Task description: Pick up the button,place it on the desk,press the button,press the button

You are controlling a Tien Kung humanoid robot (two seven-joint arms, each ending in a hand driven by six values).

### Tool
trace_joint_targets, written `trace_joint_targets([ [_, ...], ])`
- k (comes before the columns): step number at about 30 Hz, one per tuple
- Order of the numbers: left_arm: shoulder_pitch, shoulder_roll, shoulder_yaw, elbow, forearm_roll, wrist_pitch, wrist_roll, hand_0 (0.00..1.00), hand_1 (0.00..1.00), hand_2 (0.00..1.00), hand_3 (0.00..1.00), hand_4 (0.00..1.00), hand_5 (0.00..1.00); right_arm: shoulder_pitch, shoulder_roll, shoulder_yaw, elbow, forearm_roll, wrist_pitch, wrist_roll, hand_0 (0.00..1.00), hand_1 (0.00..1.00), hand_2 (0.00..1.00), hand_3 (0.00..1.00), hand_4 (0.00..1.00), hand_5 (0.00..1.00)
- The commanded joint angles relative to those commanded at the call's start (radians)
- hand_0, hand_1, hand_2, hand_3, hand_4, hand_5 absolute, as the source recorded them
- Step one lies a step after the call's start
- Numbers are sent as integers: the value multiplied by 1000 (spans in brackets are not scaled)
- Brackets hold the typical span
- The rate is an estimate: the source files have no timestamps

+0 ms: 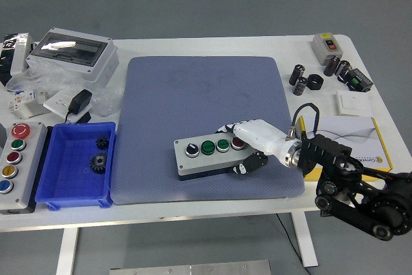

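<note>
**Head view: button box gripped at its right end, at risk of twisting**

Head view shows the right hand (252,145) closed around the right end of the button box (214,155), fingers (233,126) over the top by the red button (238,143), thumb (248,165) under the near edge. The box sits tilted on the grey mat (205,127), its far end stretching left of the hand. Held only at one end, the box could pivot or slip as the hand lets go, leaving it askew. Fingers draped near the red button might press it unintentionally. The blue bin (76,161) lies well left of the hand, beyond the mat's edge. No left arm appears.
</note>
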Motion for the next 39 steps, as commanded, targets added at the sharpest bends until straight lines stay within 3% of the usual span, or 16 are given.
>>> trace_joint_targets([
  [4,-1,0,6,0,-6,-8,12,603,603,532,602,613,208,1,-3,19,-2,8,31,5,816,849,838,924,550,2],
  [5,-1,0,6,0,-6,-10,15,603,603,532,602,613,208,1,-3,21,-2,9,34,5,816,849,838,924,550,2],
  [6,-1,0,6,0,-6,-11,17,603,603,531,602,613,207,1,-4,22,-2,11,35,5,832,869,850,937,614,12],
  [11,-1,0,5,0,-2,-15,21,603,603,531,602,613,207,0,-4,28,-2,19,40,3,832,869,850,937,614,12],
  [12,-1,0,4,0,-1,-16,21,603,603,531,602,612,203,0,-5,29,-1,21,41,3,912,946,960,998,707,210],
  [17,-1,0,3,0,3,-18,21,603,603,531,602,612,203,-1,-16,33,10,48,44,3,912,946,960,998,707,210],
  [18,-1,0,3,0,3,-18,21,605,603,530,603,611,198,-1,-19,33,12,54,45,3,969,995,998,998,745,273],
  [39,-2,0,1,0,10,-22,19,604,603,529,600,611,185,-36,-97,67,56,194,59,15,976,998,998,998,758,286],
])
